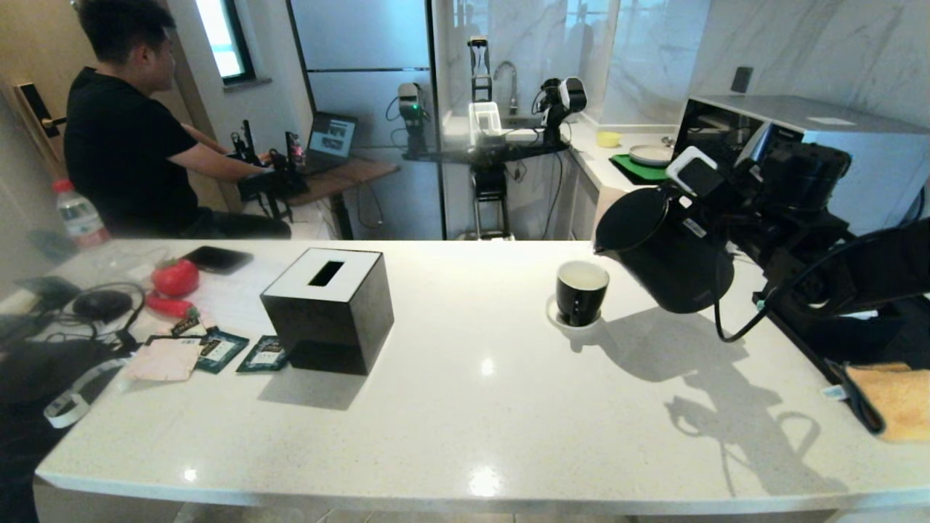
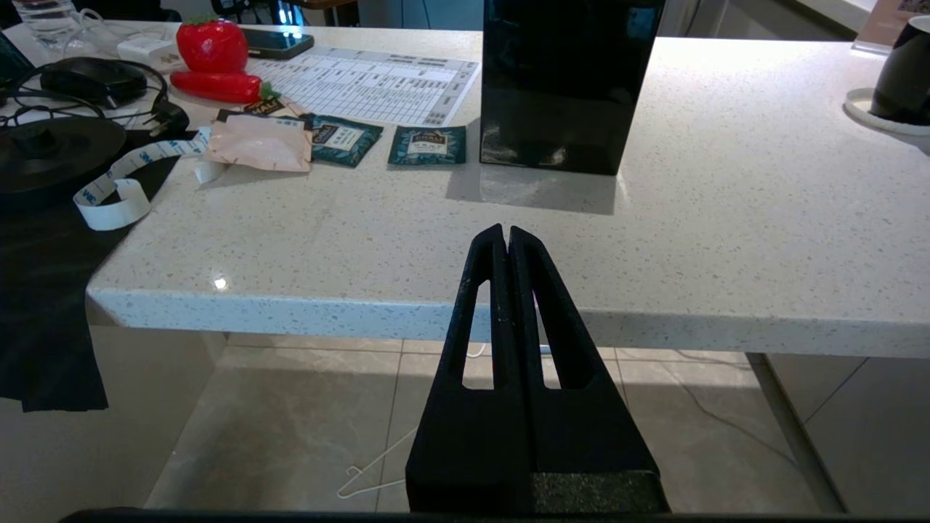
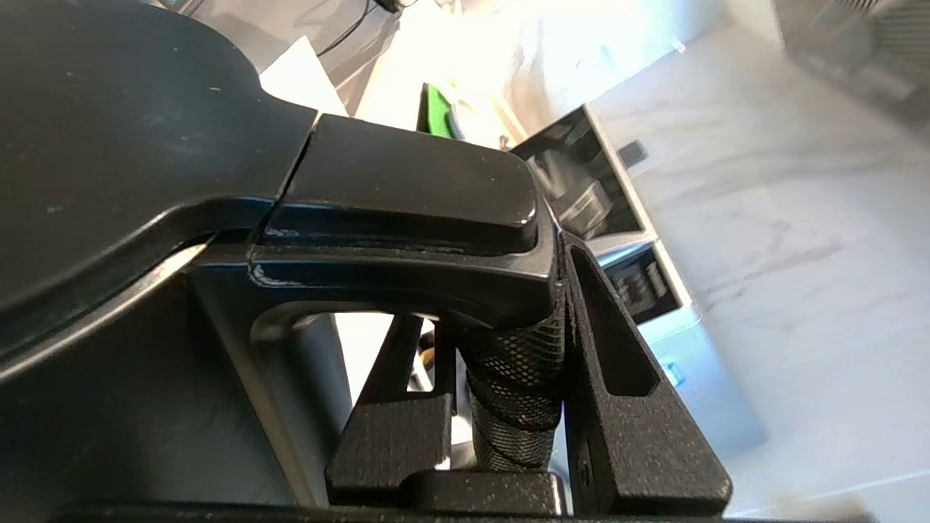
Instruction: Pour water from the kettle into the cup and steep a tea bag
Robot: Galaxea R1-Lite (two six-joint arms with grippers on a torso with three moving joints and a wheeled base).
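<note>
The right gripper (image 3: pixel 508 407), clamped on the tall matte black kettle's (image 1: pixel 665 250) handle, should tip slowly — spout kept over the glossy black mug (image 1: pixel 580 290) near the counter's far edge — while the left gripper (image 2: pixel 506 240) idles shut below the near edge.

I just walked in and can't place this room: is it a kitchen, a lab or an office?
Probably a kitchen used as a test room: a white speckled stone counter, a curved metal sink tap on the far worktop, and a person at a small wooden laptop desk behind.
</note>
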